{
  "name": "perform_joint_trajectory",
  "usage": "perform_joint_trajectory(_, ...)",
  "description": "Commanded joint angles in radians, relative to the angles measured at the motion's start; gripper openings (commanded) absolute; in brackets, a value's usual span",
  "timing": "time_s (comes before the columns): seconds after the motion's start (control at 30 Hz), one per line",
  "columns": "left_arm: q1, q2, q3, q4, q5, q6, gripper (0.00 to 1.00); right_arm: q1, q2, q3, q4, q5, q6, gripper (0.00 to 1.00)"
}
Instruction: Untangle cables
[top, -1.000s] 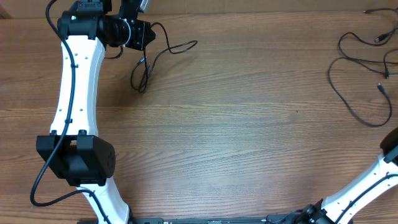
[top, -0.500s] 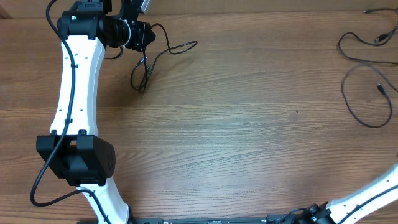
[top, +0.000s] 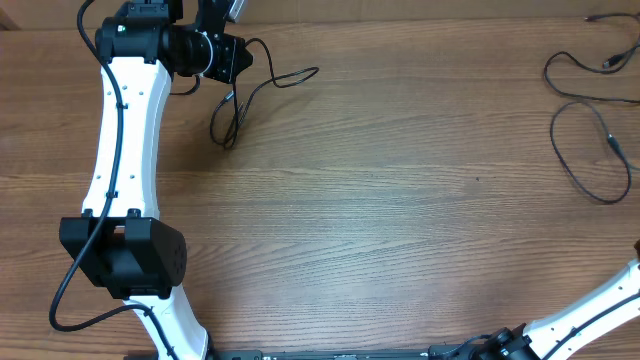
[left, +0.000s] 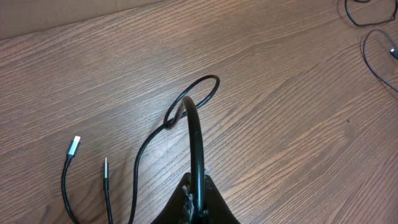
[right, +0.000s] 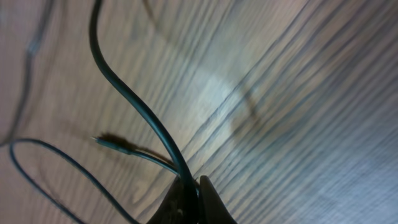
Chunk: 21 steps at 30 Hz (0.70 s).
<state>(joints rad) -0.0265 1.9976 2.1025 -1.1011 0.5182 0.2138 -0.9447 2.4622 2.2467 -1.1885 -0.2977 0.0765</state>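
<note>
Black and shut tight, the left fingers (left: 196, 196) pinch one cable (left: 194, 124), which loops out over the wooden bench (left: 298, 137) and crosses itself once. The right fingers (right: 190, 193) — shut too — pinch a second cable (right: 134, 102) far off on the other side. I think the right arm is lowering its already separate cord to lay it down; bare plug ends (left: 73, 147) lie beside the left loop.

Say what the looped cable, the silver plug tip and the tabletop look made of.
Looped cable: probably rubber or plastic jacket, black, slight sheen, bends smoothly. Plug tip: looks metal, bright silver glint. Tabletop: wood or wood-look laminate, brown grain lines, matte; which one is unclear.
</note>
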Motion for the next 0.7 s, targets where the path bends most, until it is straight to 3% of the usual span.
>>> perform_joint_trajectory(0.0, -0.007, -0.010, 0.009, -0.002, -0.002, 0.019, 0.04, -0.008, -0.008, -0.055, 0.023, 0.036, -0.006, 0.04)
perform_joint_trajectory(0.13, -0.007, -0.010, 0.009, 0.003, -0.002, 0.019, 0.04, -0.008, -0.008, -0.076, 0.035, 0.035, -0.006, 0.05)
perform_joint_trajectory(0.2, -0.007, -0.010, 0.009, 0.003, -0.002, 0.019, 0.04, -0.008, -0.008, -0.074, 0.035, 0.035, -0.006, 0.15)
perform_joint_trajectory(0.23, -0.007, -0.010, 0.009, 0.003, -0.002, 0.019, 0.04, -0.008, -0.008, -0.074, 0.034, 0.035, -0.006, 0.32)
perform_joint_trajectory(0.3, -0.007, -0.010, 0.009, 0.003, -0.002, 0.019, 0.04, -0.008, -0.008, -0.074, 0.032, 0.035, -0.006, 0.84)
perform_joint_trajectory(0.33, -0.007, -0.010, 0.009, 0.003, -0.002, 0.019, 0.04, -0.008, -0.008, -0.074, 0.032, 0.035, -0.005, 1.00)
perform_joint_trajectory(0.43, -0.007, -0.010, 0.009, 0.003, -0.002, 0.019, 0.04, -0.008, -0.008, -0.074, 0.029, 0.014, -0.022, 1.00)
perform_joint_trajectory(0.67, -0.007, -0.010, 0.009, 0.049, 0.022, -0.008, 0.04, 0.049, -0.111, 0.015, -0.026, -0.255, -0.278, 0.96)
